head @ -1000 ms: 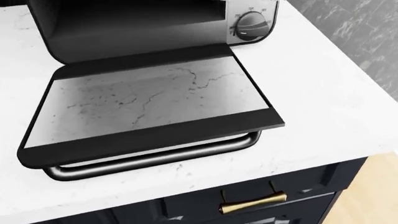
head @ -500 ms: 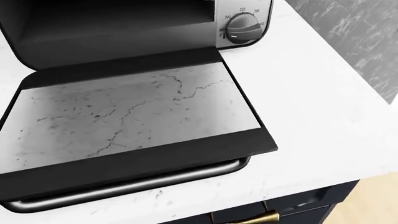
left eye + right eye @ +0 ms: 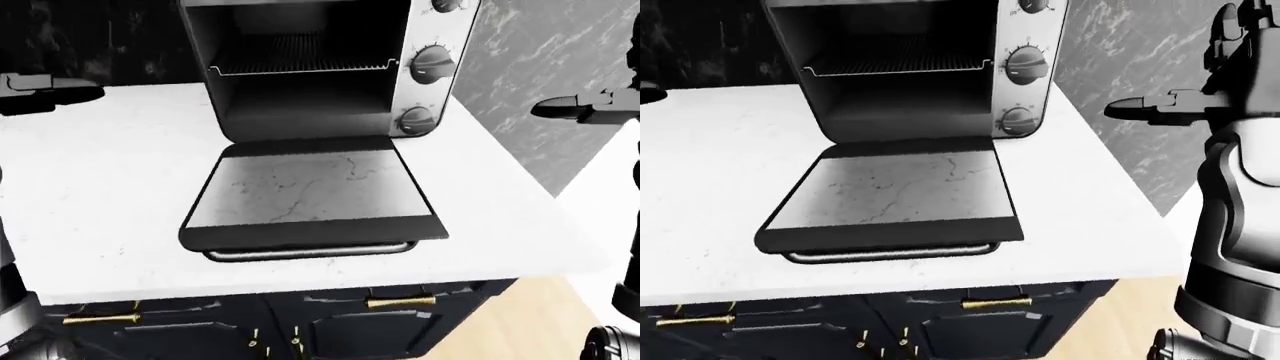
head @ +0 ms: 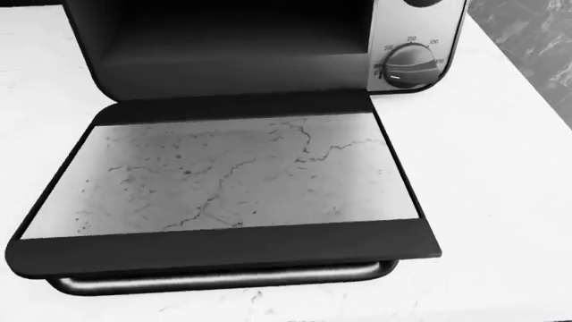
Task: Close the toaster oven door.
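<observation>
The toaster oven [image 3: 310,67] stands on the white marble counter [image 3: 100,187]. Its door [image 4: 233,174] lies open, flat on the counter, glass pane up. The metal bar handle [image 4: 223,278] runs along the door's near edge, toward the bottom of the view. The wire rack [image 3: 300,66] shows inside the cavity. My left hand [image 3: 45,91] hovers at the left edge of the left-eye view, fingers stretched out, well away from the door. My right hand [image 3: 1150,109] hovers at the right, open and empty, beside the oven's knob side and apart from it.
Three knobs [image 3: 432,64] line the oven's right panel. A grey marble wall [image 3: 540,67] rises at the right. Dark cabinets with brass pulls [image 3: 400,301] sit under the counter, and wood floor [image 3: 520,322] shows at bottom right. My right arm [image 3: 1240,225] fills the right-eye view's right edge.
The head view has shifted: the oven and door now sit further right and squarer in it. The door itself still lies flat open.
</observation>
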{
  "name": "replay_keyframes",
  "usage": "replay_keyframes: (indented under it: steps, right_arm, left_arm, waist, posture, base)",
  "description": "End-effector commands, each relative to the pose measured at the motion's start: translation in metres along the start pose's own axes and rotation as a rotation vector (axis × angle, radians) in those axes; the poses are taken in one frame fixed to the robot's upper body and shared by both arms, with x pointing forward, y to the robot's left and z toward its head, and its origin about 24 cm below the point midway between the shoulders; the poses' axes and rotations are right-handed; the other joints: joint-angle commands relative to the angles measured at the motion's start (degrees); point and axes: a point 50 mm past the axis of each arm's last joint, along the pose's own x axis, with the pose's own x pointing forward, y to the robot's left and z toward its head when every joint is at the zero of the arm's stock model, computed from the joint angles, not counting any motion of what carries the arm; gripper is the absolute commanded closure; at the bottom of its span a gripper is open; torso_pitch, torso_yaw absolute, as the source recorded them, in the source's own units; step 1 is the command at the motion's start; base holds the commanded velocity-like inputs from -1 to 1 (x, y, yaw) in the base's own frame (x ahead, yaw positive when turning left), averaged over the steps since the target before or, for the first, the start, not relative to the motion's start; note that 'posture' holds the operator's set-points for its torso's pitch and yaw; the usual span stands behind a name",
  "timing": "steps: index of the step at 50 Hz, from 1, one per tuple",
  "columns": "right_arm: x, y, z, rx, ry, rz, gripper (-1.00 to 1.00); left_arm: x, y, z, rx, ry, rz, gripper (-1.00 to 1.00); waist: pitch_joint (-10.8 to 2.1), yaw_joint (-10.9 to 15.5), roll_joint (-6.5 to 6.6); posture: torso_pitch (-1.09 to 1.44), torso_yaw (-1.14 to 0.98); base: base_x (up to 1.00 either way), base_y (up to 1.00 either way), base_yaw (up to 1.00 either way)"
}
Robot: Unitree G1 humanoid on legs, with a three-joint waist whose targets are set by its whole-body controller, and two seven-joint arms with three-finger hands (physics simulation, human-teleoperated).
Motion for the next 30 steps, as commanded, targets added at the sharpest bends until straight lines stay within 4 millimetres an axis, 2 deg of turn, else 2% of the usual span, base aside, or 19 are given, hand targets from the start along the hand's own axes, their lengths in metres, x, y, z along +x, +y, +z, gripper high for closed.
replay_keyframes:
  steps: [1,2,4,6,7,8,11,13,15,16,17,22,23,30]
  right_arm:
    - [0.003,-0.008,0.021,-0.007,-0.082,-0.032,-1.00]
    - [0.003,-0.009,0.020,-0.011,-0.078,-0.039,-1.00]
    - [0.004,-0.011,0.019,-0.010,-0.065,-0.054,-1.00]
    - [0.005,-0.012,0.019,-0.039,-0.058,-0.068,-1.00]
    - [0.006,-0.014,0.016,-0.009,-0.018,-0.087,-1.00]
    - [0.006,-0.016,0.019,0.017,-0.024,-0.097,-1.00]
    - [0.008,-0.019,0.021,-0.004,-0.041,-0.118,-1.00]
    - [0.008,-0.019,0.022,-0.013,-0.046,-0.125,-1.00]
    - [0.009,-0.019,0.022,-0.021,-0.043,-0.130,-1.00]
    - [0.009,-0.018,0.022,0.009,-0.026,-0.133,-1.00]
    - [0.008,-0.018,0.023,-0.032,-0.041,-0.126,-1.00]
    - [0.009,-0.019,0.033,-0.042,-0.024,-0.118,-1.00]
    - [0.007,-0.019,0.034,-0.101,-0.050,-0.100,-1.00]
    - [0.004,-0.015,0.032,-0.169,-0.083,-0.066,-1.00]
  left_arm:
    - [0.001,0.001,0.021,0.006,-0.094,0.000,-1.00]
    - [0.001,0.001,0.022,0.006,-0.096,0.000,-1.00]
    - [0.001,0.001,0.021,0.009,-0.096,0.000,-1.00]
    - [0.001,0.002,0.022,0.009,-0.101,0.002,-1.00]
    - [0.002,0.002,0.023,0.014,-0.104,0.005,-1.00]
    - [0.002,0.002,0.023,0.022,-0.102,0.006,-1.00]
    - [0.002,0.002,0.022,0.021,-0.097,0.007,-1.00]
    - [0.002,0.003,0.022,0.021,-0.095,0.009,-1.00]
    - [0.003,0.003,0.022,0.020,-0.093,0.013,-1.00]
    - [0.003,0.004,0.022,0.019,-0.091,0.015,-1.00]
    - [0.003,0.004,0.022,0.017,-0.089,0.017,-1.00]
    - [0.003,0.006,0.024,0.014,-0.086,0.027,-1.00]
    - [0.003,0.007,0.025,0.013,-0.087,0.029,-1.00]
    - [0.004,0.008,0.025,0.010,-0.085,0.039,-1.00]
  waist:
    - [-0.97,-0.18,-0.28]
    - [-0.72,0.13,-0.98]
    - [-0.78,0.24,-0.86]
    - [-1.20,0.10,-1.63]
    - [-0.76,-0.53,-1.13]
    - [-1.18,-0.38,-0.80]
    - [-0.45,-1.22,0.80]
    - [-1.06,-1.87,3.10]
    - [-0.37,-2.22,2.51]
    - [-0.68,-2.38,2.49]
    - [-0.90,-2.47,2.45]
    - [-0.95,-2.71,2.30]
    - [-0.96,-2.72,2.28]
    - [-1.15,-2.68,1.93]
  posture:
    - [0.00,0.00]
    - [0.00,0.00]
    - [0.00,0.00]
    - [0.00,0.00]
    - [0.00,0.00]
    - [0.00,0.00]
    - [0.00,0.00]
    - [0.00,0.00]
    - [0.00,0.00]
    - [0.00,0.00]
    - [0.00,0.00]
    - [0.00,0.00]
    - [0.00,0.00]
    - [0.00,0.00]
  base:
    - [0.00,0.00,1.00]
    - [0.00,0.00,1.00]
    - [0.00,0.00,1.00]
    - [0.00,0.00,0.77]
    - [0.00,0.00,0.00]
    - [0.00,0.00,0.00]
    - [0.00,0.00,0.00]
    - [0.00,0.00,0.00]
    - [0.00,0.00,0.00]
    - [0.00,0.00,0.00]
    - [0.00,0.00,0.00]
    - [0.00,0.00,0.00]
    - [0.00,0.00,0.00]
    - [0.00,0.00,0.00]
